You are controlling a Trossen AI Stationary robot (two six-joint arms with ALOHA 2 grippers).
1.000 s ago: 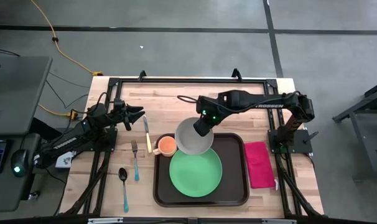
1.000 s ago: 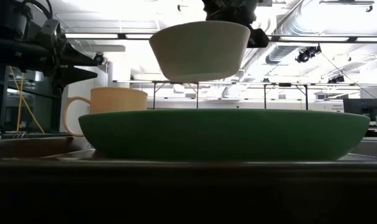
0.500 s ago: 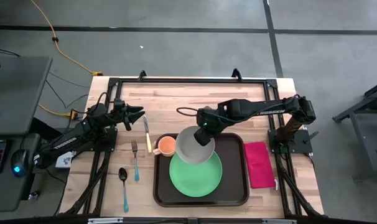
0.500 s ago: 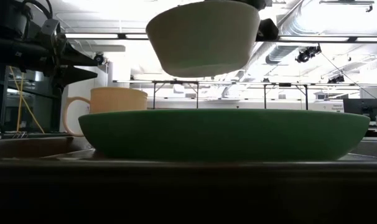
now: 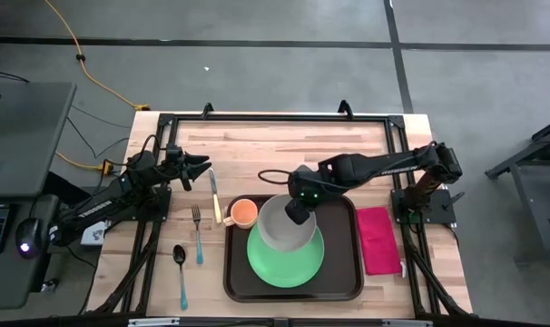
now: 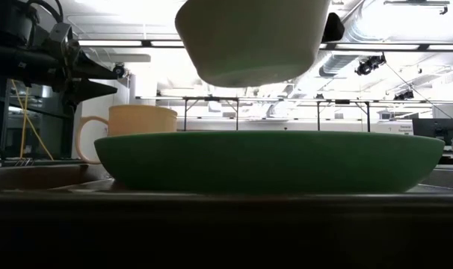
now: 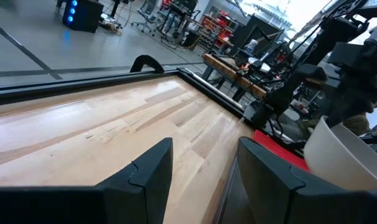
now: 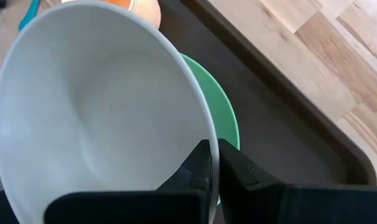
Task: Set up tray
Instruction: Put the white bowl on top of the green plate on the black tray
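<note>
Seen from above: large dark brown tray (image 5: 340, 278) set on the wooden table (image 5: 257, 150), near the front edge, toward the right half. Green plate (image 5: 279, 266) lying flat inside the tray, orange-and-cream mug (image 5: 243, 213) standing in the tray's rear left corner, just beside the plate. Right gripper (image 5: 296, 214) reached over the tray from the right, fingers pinched onto the rim of a pale grey bowl (image 5: 282, 229); bowl suspended above the rear part of the plate, clear of it, as confirmed at table height by the open gap between bowl (image 6: 250, 41) and plate (image 6: 267, 161). From the right wrist: both dark fingers (image 8: 204, 171) clamped across the bowl's thin wall, one inside, one outside. Magenta napkin (image 5: 377, 239) laid on the table just right of the tray. Knife (image 5: 214, 194), fork (image 5: 197, 233) and spoon (image 5: 181, 275) spread on the table left of the tray, apart from it. Left gripper (image 5: 199, 166) parked at the left rear of the table, fingers (image 7: 152, 171) spread apart, nothing between them.
</note>
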